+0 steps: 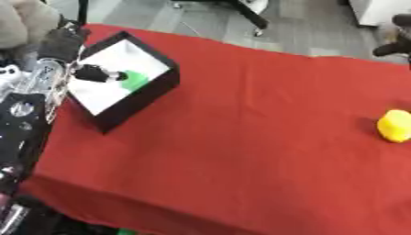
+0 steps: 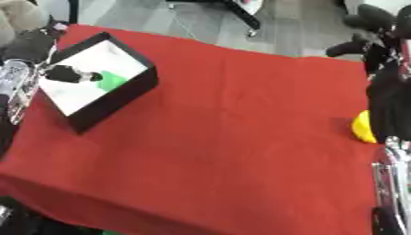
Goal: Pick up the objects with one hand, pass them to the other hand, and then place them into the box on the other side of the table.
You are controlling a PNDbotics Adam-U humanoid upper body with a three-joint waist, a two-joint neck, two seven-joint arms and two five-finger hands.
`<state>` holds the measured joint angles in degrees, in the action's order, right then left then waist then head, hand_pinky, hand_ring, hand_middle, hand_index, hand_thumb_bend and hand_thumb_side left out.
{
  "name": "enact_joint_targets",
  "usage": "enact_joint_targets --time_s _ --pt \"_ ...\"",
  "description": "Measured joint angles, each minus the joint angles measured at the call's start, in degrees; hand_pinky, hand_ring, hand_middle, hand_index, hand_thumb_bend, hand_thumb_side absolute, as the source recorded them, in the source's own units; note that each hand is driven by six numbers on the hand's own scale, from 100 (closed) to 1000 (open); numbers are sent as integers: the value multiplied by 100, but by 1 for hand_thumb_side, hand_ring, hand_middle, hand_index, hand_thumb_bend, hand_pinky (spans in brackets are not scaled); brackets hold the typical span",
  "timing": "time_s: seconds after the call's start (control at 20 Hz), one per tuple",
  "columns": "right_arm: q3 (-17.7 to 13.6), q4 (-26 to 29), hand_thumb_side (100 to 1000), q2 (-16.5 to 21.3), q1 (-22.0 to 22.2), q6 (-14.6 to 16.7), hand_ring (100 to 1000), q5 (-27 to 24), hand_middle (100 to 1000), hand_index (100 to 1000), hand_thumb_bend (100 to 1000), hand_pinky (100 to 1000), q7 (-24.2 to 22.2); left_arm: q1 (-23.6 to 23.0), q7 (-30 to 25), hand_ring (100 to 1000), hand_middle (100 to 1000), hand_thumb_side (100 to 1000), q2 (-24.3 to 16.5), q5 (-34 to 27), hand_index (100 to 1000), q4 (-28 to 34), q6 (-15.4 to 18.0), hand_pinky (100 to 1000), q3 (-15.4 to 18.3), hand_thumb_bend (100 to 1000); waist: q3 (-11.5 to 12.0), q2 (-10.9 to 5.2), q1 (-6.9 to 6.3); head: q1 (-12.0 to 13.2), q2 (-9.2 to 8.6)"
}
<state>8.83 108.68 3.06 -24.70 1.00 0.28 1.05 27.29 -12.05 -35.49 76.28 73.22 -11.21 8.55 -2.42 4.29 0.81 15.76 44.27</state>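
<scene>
Red cloth [image 1: 241, 151] fills the lower frame, covering one table. At upper left, one black box [image 1: 152, 89] with a white floor holds one green object [image 1: 135, 80], and the left hand [image 1: 96, 73] reaches over it, fingertips above the object, not gripping it. At the right edge lies one yellow object [image 1: 395, 125], with the right hand [image 2: 365, 27] at upper right, fingers open and holding nothing.

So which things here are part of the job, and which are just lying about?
Job: box, green object inside it, left hand over the box, yellow object on the red cloth.
Lying about: chair base on the floor beyond the table.
</scene>
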Motion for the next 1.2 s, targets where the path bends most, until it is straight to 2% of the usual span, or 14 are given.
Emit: enact_joint_targets --time_s 0.1,0.25,0.35,0.45,0.6,0.7,0.8,0.85,1.0,1.2 --pt "-3 -11 1000 0 0 1 588 1 754 841 270 1000 1 -54 -6 739 799 746 -12 -13 913 350 -26 831 83 983 14 0 0 -57 0" --pt "-63 -45 1000 20 -3 14 581 55 761 852 100 1000 -17 -177 184 663 752 688 5 -422 884 1104 -66 783 177 870 60 -3 7 -253 0" --pt "-134 -134 1000 139 -58 65 579 204 771 863 100 1000 -158 -302 382 621 723 663 101 -981 868 1764 -5 755 186 782 92 -7 40 -528 0" --pt "-225 -347 1000 349 -204 149 585 469 787 877 100 1000 -415 -442 588 598 691 637 269 -1735 847 2460 161 741 169 727 152 -21 93 -992 0" --pt "-353 -947 1000 773 -486 331 599 977 800 888 100 1000 -833 -645 875 579 664 611 530 -3023 831 3342 551 725 32 672 240 -29 165 -1964 1" --pt "-437 -1540 1000 1104 -702 492 615 1385 809 896 100 1000 -1020 -759 1013 564 645 606 720 -3891 820 3733 885 712 -106 635 306 -29 192 -2627 1" --pt "-510 -2188 1000 1396 -895 668 650 1798 826 904 100 1000 -1096 -834 1094 551 631 624 904 -4547 813 3915 1192 704 -222 608 359 -29 209 -3089 1" --pt "-539 -2520 1000 1519 -984 761 672 2009 834 908 100 1000 -1107 -878 1105 547 629 644 995 -4800 813 3961 1320 702 -279 597 379 -29 215 -3244 1" --pt "-613 -3502 1000 1789 -1251 1024 748 2629 861 920 100 1000 -1123 -1015 990 534 617 662 1245 -5321 807 4017 1597 695 -462 569 416 -29 213 -3506 2" --pt "-668 -4659 1000 1950 -1628 1334 809 3458 874 934 100 994 -1230 -1190 749 530 615 700 1491 -5592 807 4020 1803 692 -670 540 436 -28 197 -3649 1"
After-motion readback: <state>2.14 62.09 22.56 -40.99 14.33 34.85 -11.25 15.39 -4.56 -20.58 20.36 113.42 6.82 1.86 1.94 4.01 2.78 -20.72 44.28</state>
